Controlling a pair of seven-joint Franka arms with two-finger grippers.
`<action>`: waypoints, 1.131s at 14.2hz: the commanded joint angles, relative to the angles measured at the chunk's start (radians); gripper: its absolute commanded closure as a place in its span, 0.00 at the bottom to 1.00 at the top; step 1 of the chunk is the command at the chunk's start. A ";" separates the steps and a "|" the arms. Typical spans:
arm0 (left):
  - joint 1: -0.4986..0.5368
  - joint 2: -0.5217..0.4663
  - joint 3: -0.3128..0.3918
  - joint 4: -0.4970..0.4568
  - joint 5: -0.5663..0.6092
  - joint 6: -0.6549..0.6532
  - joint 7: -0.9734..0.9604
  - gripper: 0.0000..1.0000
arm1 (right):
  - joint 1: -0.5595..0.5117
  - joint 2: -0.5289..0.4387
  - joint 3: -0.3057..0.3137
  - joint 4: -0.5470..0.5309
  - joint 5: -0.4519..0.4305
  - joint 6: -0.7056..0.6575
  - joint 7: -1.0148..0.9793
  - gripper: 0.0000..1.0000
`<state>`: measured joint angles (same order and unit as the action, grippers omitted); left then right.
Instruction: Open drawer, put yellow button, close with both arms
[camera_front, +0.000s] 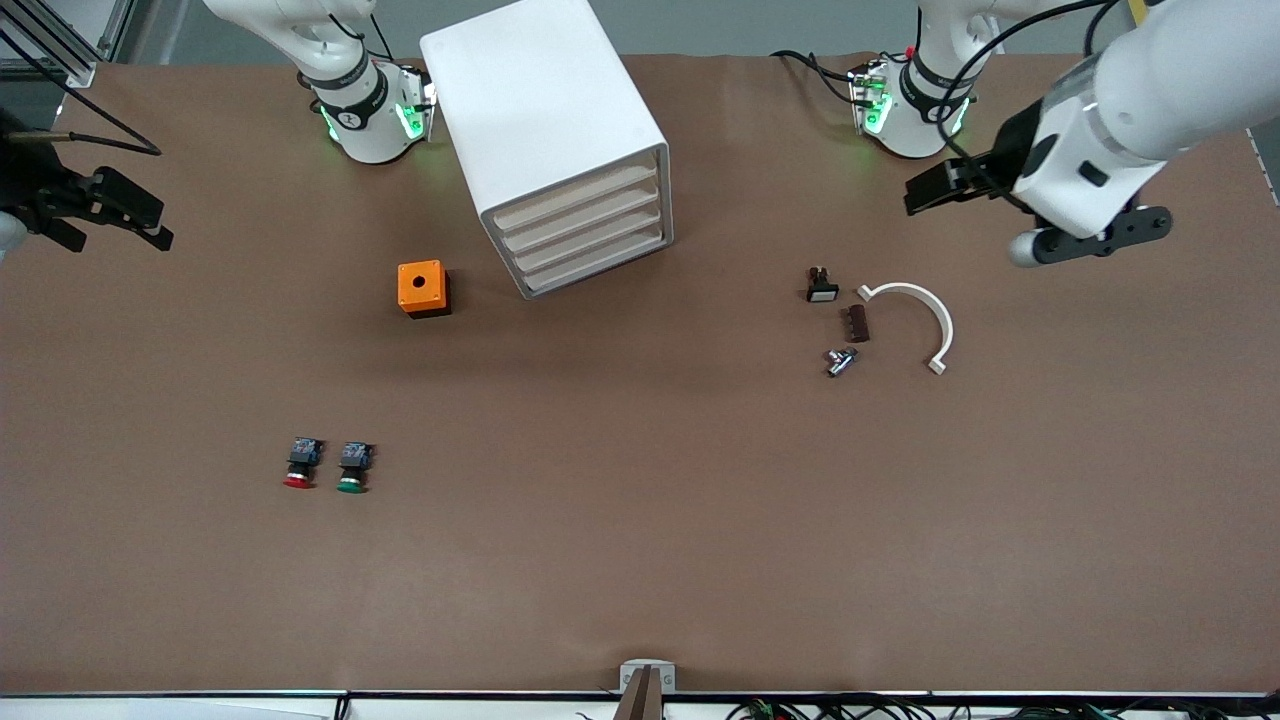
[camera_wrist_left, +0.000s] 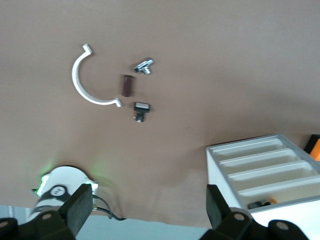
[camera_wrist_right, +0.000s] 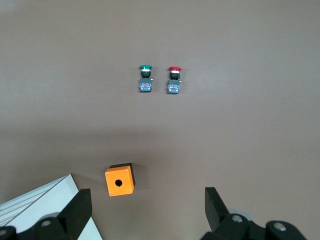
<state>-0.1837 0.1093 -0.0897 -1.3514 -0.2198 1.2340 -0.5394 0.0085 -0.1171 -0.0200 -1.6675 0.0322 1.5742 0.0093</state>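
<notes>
- Broadly, brown table (camera_front: 640, 580) under everything.
- Big white cabinet (camera_front: 545, 130) far from the front camera, between the two arm bases, fronts turned slantwise toward the camera and the left arm's end.
- Left gripper (camera_front: 918, 192) up in the air over bare table at the left arm's end, just by that arm's base; fingers (camera_wrist_left: 78, 209) spread wide, nothing between them; moving.
- Right gripper (camera_front: 150, 225) up over the table's edge at the right arm's end; fingers (camera_wrist_right: 80, 209) likewise spread wide, holding nothing; waiting.
- Drawer (camera_front: 575, 198), highest of four, pushed in flush with the three below it.
- White arc clip (camera_front: 925, 318) toward the left arm's end, nearer the camera than the left gripper.
- Orange box (camera_front: 424, 288) with a round hole on top, beside the cabinet toward the right arm's end.
- Yellow button (camera_wrist_left: 262, 203) inside the highest drawer, seen only as a dark-and-orange bit in the left wrist view.
- Red button (camera_front: 299, 466) and green button (camera_front: 353, 468) side by side, just apart, well nearer the camera than the box.
- Brown block (camera_front: 856, 323) just beside the clip, between a small black switch (camera_front: 822, 285) and a metal piece (camera_front: 840, 361).
</notes>
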 joint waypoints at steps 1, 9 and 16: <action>0.038 -0.114 -0.012 -0.150 0.062 0.010 0.106 0.00 | -0.008 -0.023 0.002 -0.017 0.015 -0.011 -0.009 0.00; 0.160 -0.174 -0.010 -0.267 0.114 0.042 0.260 0.00 | -0.007 -0.023 0.003 -0.017 0.015 -0.022 -0.009 0.00; 0.176 -0.178 -0.010 -0.290 0.138 0.214 0.286 0.00 | -0.004 -0.023 0.005 -0.017 0.015 -0.019 -0.008 0.00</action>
<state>-0.0143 -0.0411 -0.0899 -1.6127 -0.1074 1.3856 -0.2737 0.0085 -0.1171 -0.0204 -1.6676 0.0340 1.5558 0.0093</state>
